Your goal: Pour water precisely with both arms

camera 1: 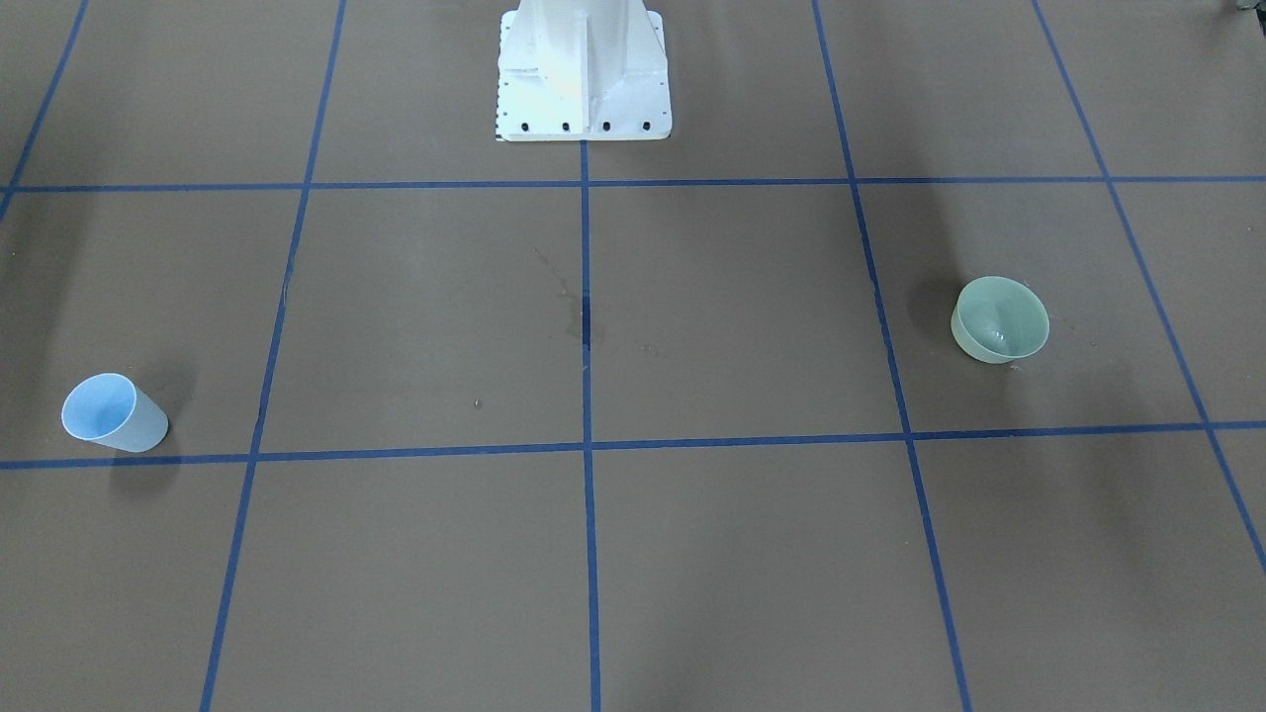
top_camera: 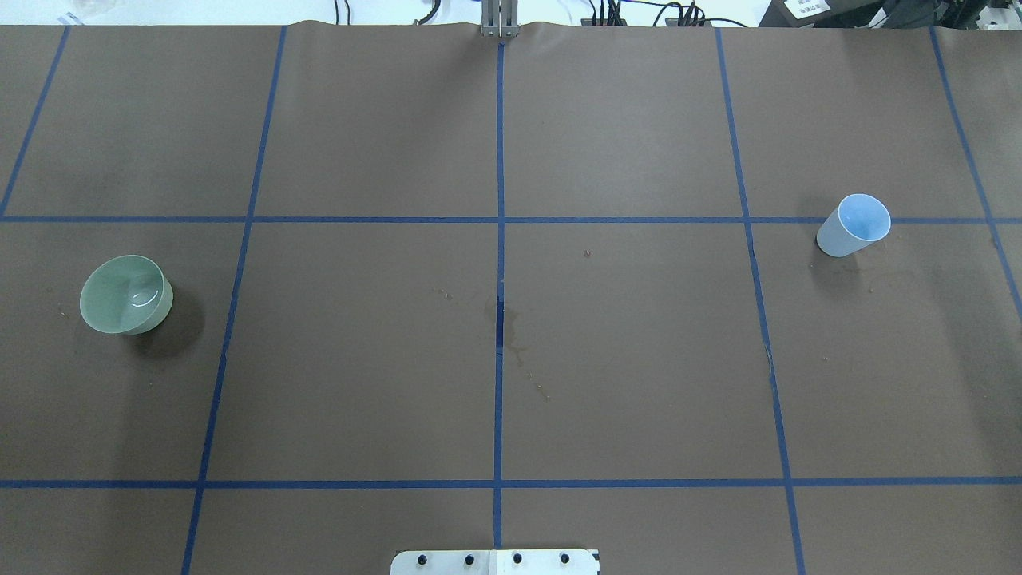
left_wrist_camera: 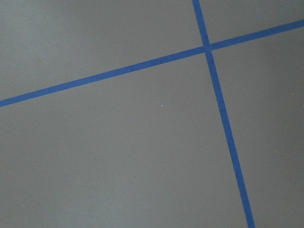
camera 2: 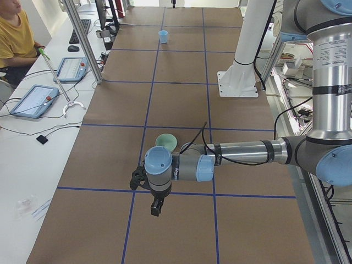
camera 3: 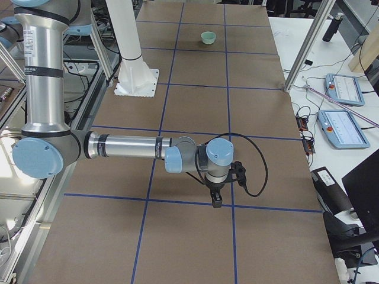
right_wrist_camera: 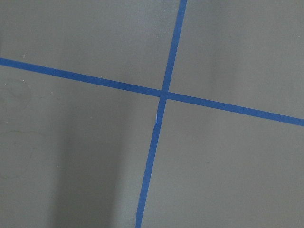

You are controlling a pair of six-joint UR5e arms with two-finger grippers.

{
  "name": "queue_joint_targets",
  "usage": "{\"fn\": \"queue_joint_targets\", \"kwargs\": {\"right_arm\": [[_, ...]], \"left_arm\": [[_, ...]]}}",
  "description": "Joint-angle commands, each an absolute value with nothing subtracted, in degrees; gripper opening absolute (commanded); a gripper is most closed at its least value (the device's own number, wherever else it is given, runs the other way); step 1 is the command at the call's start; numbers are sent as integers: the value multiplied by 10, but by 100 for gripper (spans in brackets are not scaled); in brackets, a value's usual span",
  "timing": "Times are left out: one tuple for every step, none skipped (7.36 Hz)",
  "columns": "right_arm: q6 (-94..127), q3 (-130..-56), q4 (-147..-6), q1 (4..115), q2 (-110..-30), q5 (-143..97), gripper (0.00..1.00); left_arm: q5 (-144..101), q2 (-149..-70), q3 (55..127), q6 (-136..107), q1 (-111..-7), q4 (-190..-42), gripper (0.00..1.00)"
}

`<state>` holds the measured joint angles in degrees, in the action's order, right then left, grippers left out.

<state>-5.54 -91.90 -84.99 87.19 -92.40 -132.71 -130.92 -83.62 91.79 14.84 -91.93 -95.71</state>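
A pale green bowl point(camera 1: 999, 318) point(top_camera: 126, 294) stands upright on the robot's left side, with a faint glint inside that may be the water. A light blue cup point(camera 1: 111, 411) point(top_camera: 854, 224) stands upright on the robot's right side; I cannot see water in it. The left arm point(camera 2: 242, 153) reaches out low near the bowl point(camera 2: 166, 142), with its gripper point(camera 2: 157, 208) pointing down. The right arm point(camera 3: 124, 147) reaches out low too, gripper point(camera 3: 217, 200) pointing down. Both grippers show only in the side views, so I cannot tell open from shut. The wrist views show only brown paper and blue tape.
The white pedestal point(camera 1: 584, 74) point(top_camera: 495, 561) stands at mid table on the robot's side. Dried stains point(top_camera: 515, 339) mark the centre. An operator point(camera 2: 14, 38), tablets point(camera 2: 34, 100) and metal posts point(camera 2: 82, 41) line the far side of the table.
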Motion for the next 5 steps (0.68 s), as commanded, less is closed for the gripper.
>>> {"fn": "queue_joint_targets", "kwargs": {"right_arm": [[-55,-918,-850,872,-924,-1326,100],[-56,-919,-849,872,-924,-1325,100],[-61,-919,-849,872,-924,-1325,100],[-67,-920,-850,872,-923,-1326,100],[-69,-920,-850,872,-923,-1327,100]], "left_arm": [[-1310,-837,918,149,-919,-957,100],[-1309,-836,918,148,-918,-957,100],[-1309,-837,918,148,-919,-957,100],[-1308,-837,918,148,-918,-957,100],[-1306,-836,918,148,-918,-957,100]]}}
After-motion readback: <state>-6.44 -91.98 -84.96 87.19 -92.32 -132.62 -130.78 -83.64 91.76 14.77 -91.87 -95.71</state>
